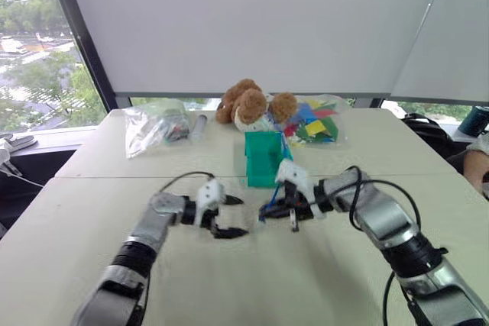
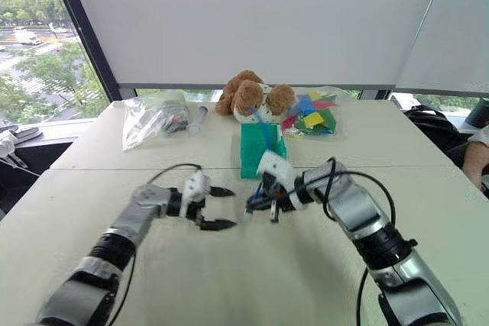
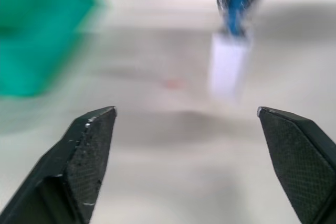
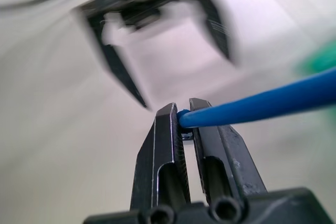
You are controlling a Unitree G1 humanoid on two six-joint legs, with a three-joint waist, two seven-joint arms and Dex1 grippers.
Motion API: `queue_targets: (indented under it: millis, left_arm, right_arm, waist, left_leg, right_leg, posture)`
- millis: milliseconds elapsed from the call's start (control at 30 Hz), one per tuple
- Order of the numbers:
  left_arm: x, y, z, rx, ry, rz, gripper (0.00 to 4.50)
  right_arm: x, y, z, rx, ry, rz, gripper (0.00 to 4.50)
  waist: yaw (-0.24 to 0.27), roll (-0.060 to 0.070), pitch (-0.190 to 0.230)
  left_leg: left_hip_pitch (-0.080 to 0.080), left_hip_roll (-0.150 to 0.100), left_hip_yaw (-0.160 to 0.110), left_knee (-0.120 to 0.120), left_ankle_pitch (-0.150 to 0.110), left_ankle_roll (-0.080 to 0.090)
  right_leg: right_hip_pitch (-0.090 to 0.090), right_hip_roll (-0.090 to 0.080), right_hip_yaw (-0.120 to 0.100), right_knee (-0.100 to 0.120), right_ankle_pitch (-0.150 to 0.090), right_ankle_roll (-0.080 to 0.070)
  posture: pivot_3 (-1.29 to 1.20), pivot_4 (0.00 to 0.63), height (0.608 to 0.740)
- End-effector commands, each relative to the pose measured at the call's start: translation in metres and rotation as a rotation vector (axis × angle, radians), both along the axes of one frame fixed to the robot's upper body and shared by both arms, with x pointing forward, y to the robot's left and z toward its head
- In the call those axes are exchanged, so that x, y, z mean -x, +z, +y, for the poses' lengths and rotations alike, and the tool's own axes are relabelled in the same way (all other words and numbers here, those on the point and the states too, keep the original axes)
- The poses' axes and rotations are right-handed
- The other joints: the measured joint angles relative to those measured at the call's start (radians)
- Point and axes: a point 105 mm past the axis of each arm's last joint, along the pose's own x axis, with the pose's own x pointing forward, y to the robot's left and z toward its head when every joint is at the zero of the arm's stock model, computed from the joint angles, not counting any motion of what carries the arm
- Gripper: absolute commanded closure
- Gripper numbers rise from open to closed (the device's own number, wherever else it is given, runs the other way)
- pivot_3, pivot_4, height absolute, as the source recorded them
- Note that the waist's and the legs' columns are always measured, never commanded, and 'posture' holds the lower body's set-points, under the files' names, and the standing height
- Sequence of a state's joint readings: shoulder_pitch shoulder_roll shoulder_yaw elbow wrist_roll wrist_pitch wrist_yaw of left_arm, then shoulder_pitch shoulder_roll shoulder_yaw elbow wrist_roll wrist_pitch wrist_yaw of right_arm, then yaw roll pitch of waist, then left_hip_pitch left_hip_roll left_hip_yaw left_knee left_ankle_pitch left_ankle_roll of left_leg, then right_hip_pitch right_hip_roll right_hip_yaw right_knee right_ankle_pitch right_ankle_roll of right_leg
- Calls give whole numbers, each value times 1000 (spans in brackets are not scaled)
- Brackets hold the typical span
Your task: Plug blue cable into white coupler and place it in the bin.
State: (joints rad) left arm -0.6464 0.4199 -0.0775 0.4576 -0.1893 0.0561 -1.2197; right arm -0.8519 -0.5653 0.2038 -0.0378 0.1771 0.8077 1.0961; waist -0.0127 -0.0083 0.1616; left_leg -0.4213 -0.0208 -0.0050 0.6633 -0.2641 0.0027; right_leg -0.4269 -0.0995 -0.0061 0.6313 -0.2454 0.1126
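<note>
It looked like an office or lab room several floors up. Two plain pale surfaces (image 1: 92, 188) stood pushed together under a wide window (image 1: 38, 59) with dark frames and white roller blinds (image 1: 252, 20) drawn most of the way down; treetops and a road showed through the glass. Test props lay along the far edge: a teddy bear (image 1: 248, 104), clear bags of small parts (image 1: 153, 126) and coloured pieces (image 1: 315, 121), and a green bin (image 1: 263, 159).
</note>
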Motion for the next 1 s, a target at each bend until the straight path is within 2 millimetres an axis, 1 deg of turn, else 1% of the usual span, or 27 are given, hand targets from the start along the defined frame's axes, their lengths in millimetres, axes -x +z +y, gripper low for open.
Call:
queue_targets:
  millis: [33, 133, 200, 333, 467, 533, 567, 633, 733, 767, 800, 867, 933, 1000]
  left_arm:
    - [4, 10, 10, 58, 76, -4, 25]
    - [9, 13, 20, 107, 149, 27, 25]
    - [14, 19, 25, 143, 175, 41, 25]
    - [19, 25, 31, 157, 216, 46, 25]
    - [23, 28, 35, 165, 241, 54, 25]
    - [24, 29, 35, 171, 249, 56, 0]
    - [25, 29, 34, 173, 251, 58, 0]
    - [26, 30, 35, 176, 255, 59, 0]
    - [28, 31, 36, 181, 265, 64, 0]
    - [28, 31, 37, 182, 269, 65, 0]
    - [29, 32, 38, 182, 274, 66, 0]
    - [29, 33, 40, 183, 286, 67, 0]
    - [30, 35, 41, 185, 294, 66, 0]
    - [30, 38, 43, 190, 301, 64, 0]
  right_arm:
    - [-22, 27, -8, -68, -86, -56, 4500]
    - [-56, 38, -16, -117, -224, -63, 4500]
    - [-73, 41, -19, -143, -278, -50, 4500]
    - [-94, 40, -16, -174, -336, -17, 4500]
    - [-108, 30, -12, -177, -391, 12, 4500]
    - [-111, 28, -10, -185, -407, 18, 3646]
    - [-113, 28, -9, -189, -417, 19, 3390]
    - [-115, 29, -8, -197, -430, 15, 2280]
    - [-117, 41, -9, -225, -444, -12, 821]
    - [-117, 46, -10, -240, -448, -19, 262]
    - [-118, 55, -14, -253, -457, -38, 55]
    - [-117, 72, -24, -280, -461, -73, 55]
    - [-115, 83, -32, -295, -459, -90, 55]
    - [-113, 98, -57, -336, -512, -121, 55]
  waist:
    - [1, 0, 0]
    - [-1, 0, 0]
    - [0, 0, 0]
    - [-4, 1, 1]
    - [-8, 1, 1]
    - [-8, 2, 1]
    - [-7, 2, 1]
    - [-8, 2, 2]
    - [-8, 3, 2]
    - [-8, 4, 2]
    - [-9, 4, 2]
    - [-8, 4, 3]
    - [-5, 5, 3]
    - [-3, 5, 3]
  left_leg:
    - [0, 0, 0, -1, 0, 0]
    - [0, 0, 0, -1, 0, 0]
    - [-1, -1, 1, -1, 0, 0]
    - [-2, -1, 0, -1, 0, -1]
    - [-2, -1, 1, -2, 0, -1]
    - [-2, -1, 1, -2, 1, -1]
    - [-2, -1, 1, -2, 1, -1]
    - [-2, -1, 1, -2, 1, -2]
    - [-2, -1, 1, -2, 1, -2]
    - [-2, -1, 1, -2, 1, -2]
    - [-2, -1, 1, -2, 1, -2]
    - [-2, -1, 1, -2, 1, -2]
    - [-2, -1, 1, -2, 1, -2]
    - [-2, -1, 1, -2, 1, -2]
  right_leg:
    - [0, 0, 0, 0, 0, 0]
    - [0, 0, 0, -1, 0, 0]
    - [-1, 0, 0, -1, 0, 0]
    - [-2, 1, 0, 0, 0, 0]
    - [-2, 1, 0, 0, 0, 0]
    - [-2, 2, -1, 0, 0, 0]
    - [-2, 2, -1, 0, 0, 0]
    - [-2, 2, -1, 0, 0, 0]
    - [-2, 2, -1, 0, 0, 0]
    - [-2, 2, -1, 0, 0, 0]
    - [-2, 2, -1, 0, 0, 0]
    - [-2, 2, -1, 0, 0, 0]
    - [-2, 2, -1, 0, 0, 0]
    - [-2, 2, -1, -1, 0, 0]
  posture:
    - [0, 150, 740]
    - [0, 150, 740]
    - [0, 150, 740]
    - [0, 150, 740]
    - [0, 150, 740]
    - [0, 150, 740]
    - [0, 150, 740]
    - [0, 150, 740]
    - [0, 150, 740]
    - [0, 150, 740]
    - [0, 150, 740]
    - [0, 150, 740]
    - [0, 150, 740]
    - [0, 150, 740]
